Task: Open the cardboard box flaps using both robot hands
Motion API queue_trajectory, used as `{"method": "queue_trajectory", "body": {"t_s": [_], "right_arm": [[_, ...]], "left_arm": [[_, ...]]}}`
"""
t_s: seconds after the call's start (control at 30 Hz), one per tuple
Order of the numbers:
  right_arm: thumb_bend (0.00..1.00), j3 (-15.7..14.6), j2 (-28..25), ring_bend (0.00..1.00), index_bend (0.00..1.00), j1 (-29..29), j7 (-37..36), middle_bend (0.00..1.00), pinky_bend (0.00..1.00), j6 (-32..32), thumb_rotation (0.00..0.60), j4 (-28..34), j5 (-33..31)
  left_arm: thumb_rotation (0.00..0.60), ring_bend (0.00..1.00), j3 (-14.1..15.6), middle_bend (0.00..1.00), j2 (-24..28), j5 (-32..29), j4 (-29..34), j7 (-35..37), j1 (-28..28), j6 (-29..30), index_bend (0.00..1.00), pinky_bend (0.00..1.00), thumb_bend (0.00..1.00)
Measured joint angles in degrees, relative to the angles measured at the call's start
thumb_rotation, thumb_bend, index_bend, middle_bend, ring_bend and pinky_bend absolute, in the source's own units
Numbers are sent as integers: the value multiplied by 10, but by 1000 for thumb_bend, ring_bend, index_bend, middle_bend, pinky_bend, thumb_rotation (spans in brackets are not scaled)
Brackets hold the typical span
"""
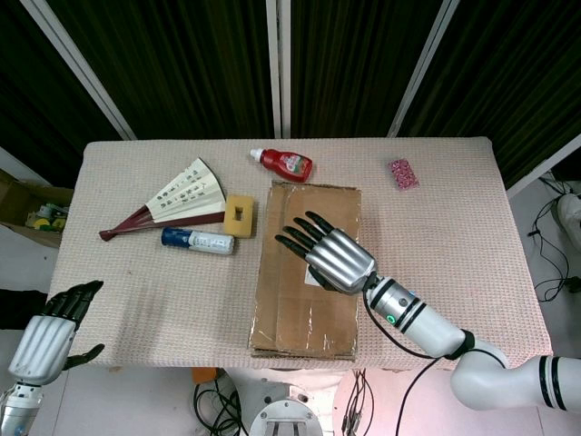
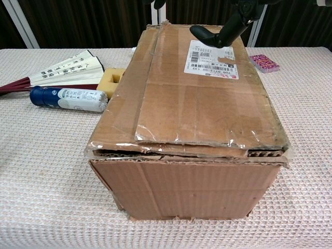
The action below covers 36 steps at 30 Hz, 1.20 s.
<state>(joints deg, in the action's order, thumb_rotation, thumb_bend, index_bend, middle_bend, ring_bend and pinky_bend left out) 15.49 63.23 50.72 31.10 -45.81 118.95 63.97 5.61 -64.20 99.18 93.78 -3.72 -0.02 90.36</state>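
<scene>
Right hand (image 1: 331, 254) splayed, empty, over shut cardboard box (image 1: 304, 309) (long axis front-to-back); left hand (image 1: 45, 336) open, empty.

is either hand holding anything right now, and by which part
Nothing is held. The right hand hovers with spread fingers over the cardboard box; the left hand is open off the table's near-left edge.

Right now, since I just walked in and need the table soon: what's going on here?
A two-armed robot is set to open a cardboard box in the middle of the table. Its flaps lie closed. The right hand is over the box top, fingers spread, holding nothing. The left hand is open at the table's near left edge, away from the box. A fan, sponge, tube and red bottle lie untouched nearby.
</scene>
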Motion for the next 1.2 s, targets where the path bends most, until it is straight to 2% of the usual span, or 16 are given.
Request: {"method": "queue_trajectory", "body": {"t_s": [0.37,0.6,0.7,0.87,1.2], "right_arm": [[619,-12,7,0,79,17,-14,128,0,-21,600,8,-6],[477,-25,11,0,186,29,-24,133,0,-11,600,14,-11],[448,-29,17,0,231,39,-27,133,0,-4,600,16,-24],[440,-36,24,0,324,55,-18,148,0,-2,600,16,-49],[444,-54,32,0,332,86,1,182,0,-8,600,16,-104]], "left_arm": [[600,120,0,106,-2,1,-11,10,1,3,52,210,61],[600,120,-1,106,-3,0,-15,14,1,3,52,210,61],[600,120,-1,106,-2,0,-17,18,2,5,52,210,61],[600,120,-1,106,0,-1,-21,25,4,10,52,211,61],[600,120,-1,106,3,-2,-28,35,6,14,52,211,61]]}}
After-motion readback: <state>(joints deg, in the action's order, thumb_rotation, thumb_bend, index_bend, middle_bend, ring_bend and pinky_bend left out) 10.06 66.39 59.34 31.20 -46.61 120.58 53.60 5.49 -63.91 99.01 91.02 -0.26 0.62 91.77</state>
